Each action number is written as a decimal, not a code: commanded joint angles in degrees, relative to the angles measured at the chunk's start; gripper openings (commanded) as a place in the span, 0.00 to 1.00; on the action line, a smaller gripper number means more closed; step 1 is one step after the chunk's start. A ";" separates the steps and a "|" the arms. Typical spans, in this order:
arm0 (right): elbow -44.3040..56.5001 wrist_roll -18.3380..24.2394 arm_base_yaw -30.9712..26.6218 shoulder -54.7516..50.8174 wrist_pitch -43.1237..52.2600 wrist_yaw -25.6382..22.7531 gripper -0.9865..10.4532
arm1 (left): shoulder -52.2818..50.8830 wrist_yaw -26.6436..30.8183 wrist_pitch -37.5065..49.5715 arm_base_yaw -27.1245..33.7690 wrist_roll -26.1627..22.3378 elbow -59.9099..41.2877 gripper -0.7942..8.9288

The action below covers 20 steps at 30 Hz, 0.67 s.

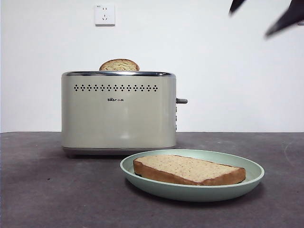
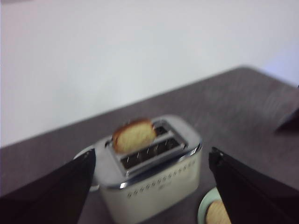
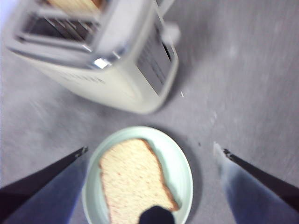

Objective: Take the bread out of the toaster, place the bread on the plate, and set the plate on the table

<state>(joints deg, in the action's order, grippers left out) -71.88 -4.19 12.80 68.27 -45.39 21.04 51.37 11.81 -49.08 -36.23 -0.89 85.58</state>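
The bread (image 1: 190, 169) lies flat on the mint-green plate (image 1: 142, 172), which rests on the dark grey table (image 1: 47, 190) in front of the cream toaster (image 1: 118, 114). My right gripper (image 3: 154, 150) is open and empty, above the plate (image 3: 180, 163) and the bread (image 3: 131, 182). My left gripper (image 2: 152, 154) is open and empty, high above the toaster (image 2: 159, 191). A second slice shows only its domed top in the far slot (image 1: 119, 65). In the front view, black arm tips (image 1: 285, 19) show at the top right corner.
The toaster's grey side lever (image 1: 181, 100) sticks out toward the right. A white wall with a socket (image 1: 104, 14) stands behind the table. The plate's edge shows in the left wrist view (image 2: 205, 212).
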 commanded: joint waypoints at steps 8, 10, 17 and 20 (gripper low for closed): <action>0.28 -1.38 0.90 -10.47 -3.78 3.52 0.46 | -12.11 6.40 16.68 0.00 4.24 -29.05 0.50; 0.28 -1.22 1.18 -11.06 -4.48 3.48 0.45 | -14.60 8.55 18.49 0.00 6.78 -34.67 0.49; 0.31 5.49 2.67 -11.45 -6.08 2.95 0.07 | -22.47 11.65 27.67 0.00 9.75 -49.27 0.07; 0.31 5.88 3.50 -11.45 -5.88 2.67 0.07 | -23.98 12.39 28.06 0.00 10.05 -50.77 0.07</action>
<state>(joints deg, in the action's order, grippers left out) -71.88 0.14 15.97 56.90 -51.46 23.84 27.97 23.68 -22.06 -36.23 8.27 34.94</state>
